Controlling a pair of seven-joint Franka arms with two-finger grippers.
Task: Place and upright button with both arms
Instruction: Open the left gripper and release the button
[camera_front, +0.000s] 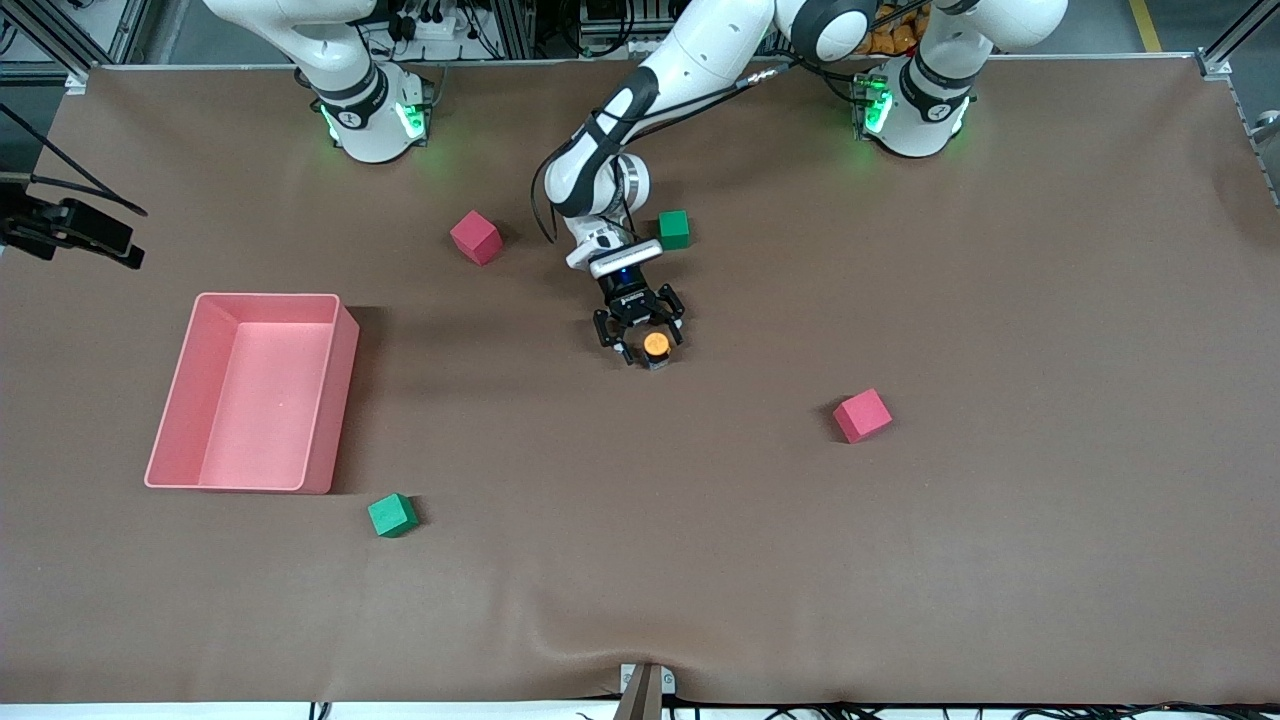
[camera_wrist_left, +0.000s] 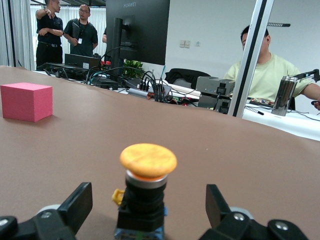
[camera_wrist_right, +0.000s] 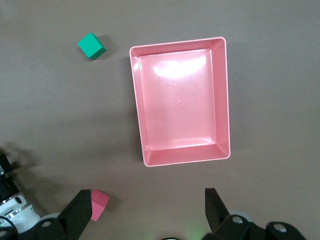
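The button (camera_front: 656, 346) stands upright, cap up, mid-frame on the tabletop (camera_front: 1000, 550) between the left gripper (camera_front: 641, 343)'s released fingers (camera_wrist_left: 75, 205), while the right gripper (camera_wrist_right: 145, 212) waits spread high over the pink tray (camera_wrist_right: 180, 155).

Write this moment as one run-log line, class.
button: upright on table, orange cap up | left gripper: open, straddling button | right gripper: open, high over pink tray, waiting
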